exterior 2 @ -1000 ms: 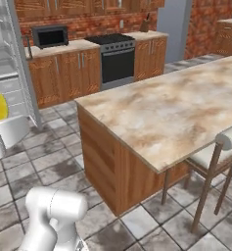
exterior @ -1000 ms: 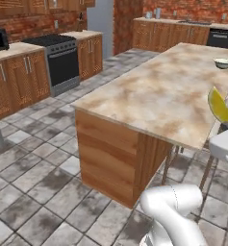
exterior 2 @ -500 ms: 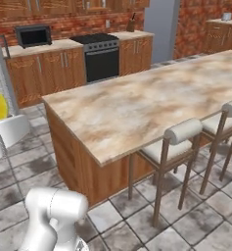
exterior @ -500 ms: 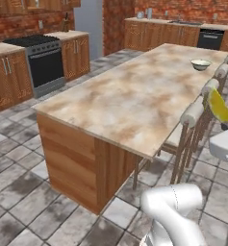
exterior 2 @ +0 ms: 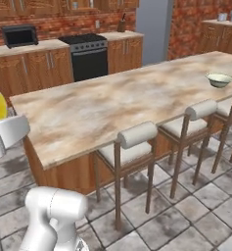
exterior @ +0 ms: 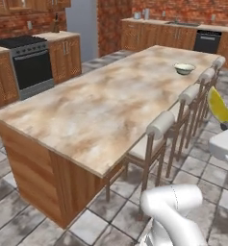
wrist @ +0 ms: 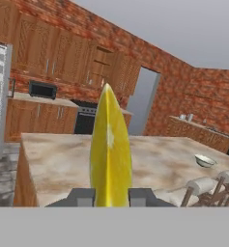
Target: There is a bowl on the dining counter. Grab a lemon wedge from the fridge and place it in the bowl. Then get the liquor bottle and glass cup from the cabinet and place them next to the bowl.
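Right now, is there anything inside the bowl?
It looks empty. The bowl sits alone on the counter, and the lemon wedge is clamped in the gripper.

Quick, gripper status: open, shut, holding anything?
Gripper: shut on the lemon wedge, which stands upright between its fingertips.

The bench (exterior: 101, 105) top was wide and flat, with lots of bare room to reach across. A small bowl (exterior: 184, 68) sat near its far end, with bare top all around it. A row of stools (exterior 2: 132, 147) stood along the near side of the bench, and their padded backs rose just above the edge, so they were in the way of a low reach. The tiled floor (exterior 2: 186, 215) in front of the stools was open
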You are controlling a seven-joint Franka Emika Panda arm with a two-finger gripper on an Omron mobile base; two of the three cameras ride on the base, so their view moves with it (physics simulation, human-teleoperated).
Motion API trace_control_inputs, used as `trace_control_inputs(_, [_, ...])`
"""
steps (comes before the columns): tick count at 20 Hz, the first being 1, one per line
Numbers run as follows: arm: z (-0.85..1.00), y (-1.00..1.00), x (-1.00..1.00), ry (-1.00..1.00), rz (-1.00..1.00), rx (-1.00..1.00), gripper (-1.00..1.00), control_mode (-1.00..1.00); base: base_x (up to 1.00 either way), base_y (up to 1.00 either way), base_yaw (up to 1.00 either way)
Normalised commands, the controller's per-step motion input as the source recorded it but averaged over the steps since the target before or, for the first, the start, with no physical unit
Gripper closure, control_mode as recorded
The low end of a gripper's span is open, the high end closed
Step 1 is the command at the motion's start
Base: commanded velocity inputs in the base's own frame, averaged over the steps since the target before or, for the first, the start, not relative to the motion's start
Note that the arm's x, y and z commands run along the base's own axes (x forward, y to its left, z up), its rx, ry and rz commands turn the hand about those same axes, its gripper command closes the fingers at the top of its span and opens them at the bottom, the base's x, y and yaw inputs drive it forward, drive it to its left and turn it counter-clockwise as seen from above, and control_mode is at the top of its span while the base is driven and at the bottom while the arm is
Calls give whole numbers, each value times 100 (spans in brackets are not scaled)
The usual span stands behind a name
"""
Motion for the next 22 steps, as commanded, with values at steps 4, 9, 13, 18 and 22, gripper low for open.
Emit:
trace_control_inputs(4, [0,0,0,0,0,0,100,100,31,-100,10])
trace_control_inputs(9, [0,0,0,0,0,0,100,100,35,-100,11])
trace_control_inputs(13, [0,0,0,0,0,0,100,100,40,-100,11])
trace_control_inputs(18, [0,0,0,0,0,0,100,100,43,-100,12])
trace_control_inputs(22, [0,0,0,0,0,0,100,100,46,-100,14])
